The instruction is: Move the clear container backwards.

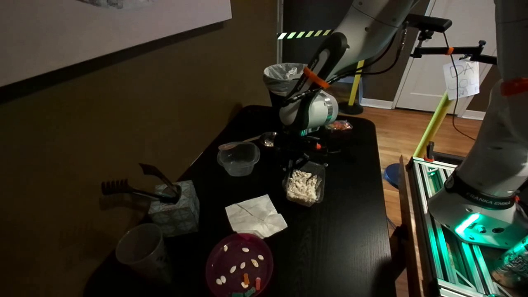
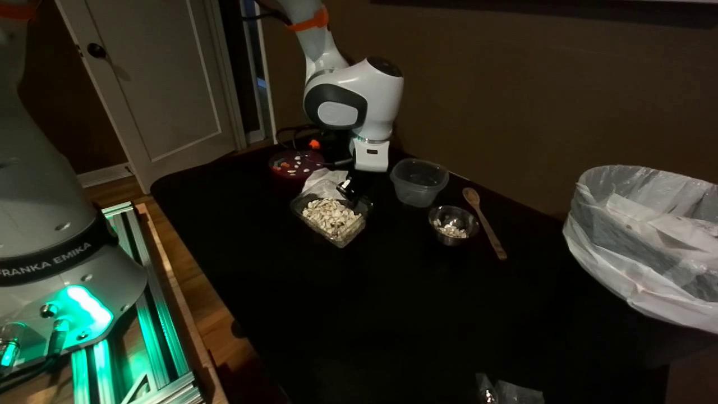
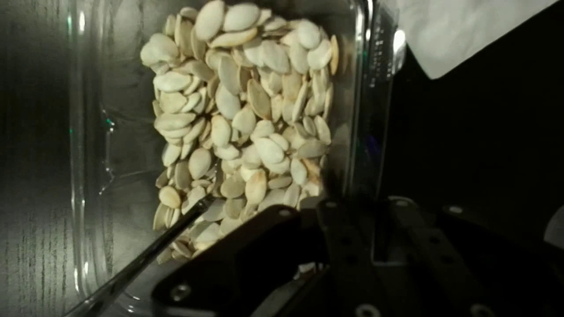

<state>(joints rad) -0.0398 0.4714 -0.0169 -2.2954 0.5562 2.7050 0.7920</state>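
On the black table (image 2: 336,314), the gripper (image 3: 368,202) seems to straddle 1 wall of the clear container (image 3: 90,145); clamped or not, I can't tell. Lifting there could tip out seeds (image 3: 246,119).

Dim light; much of room in shadow. Brown wall (image 1: 103,144) runs along long side of black table (image 1: 342,231) in both exterior views. Table has rounded corners, faint sheen, visible wood grain. Large pale picture (image 1: 90,29) hangs high on wall, partly cut off. Past table's edge, floor (image 1: 396,132) of warm brown boards. Whitish panelled door (image 2: 162,78) with dark round knob (image 2: 96,50), white baseboard (image 2: 104,174) beside it. Upright yellow post (image 1: 355,86) on floor; striped tape (image 1: 305,34) stretches across dark area nearby. Lined bin (image 2: 634,269) stands by table's end.
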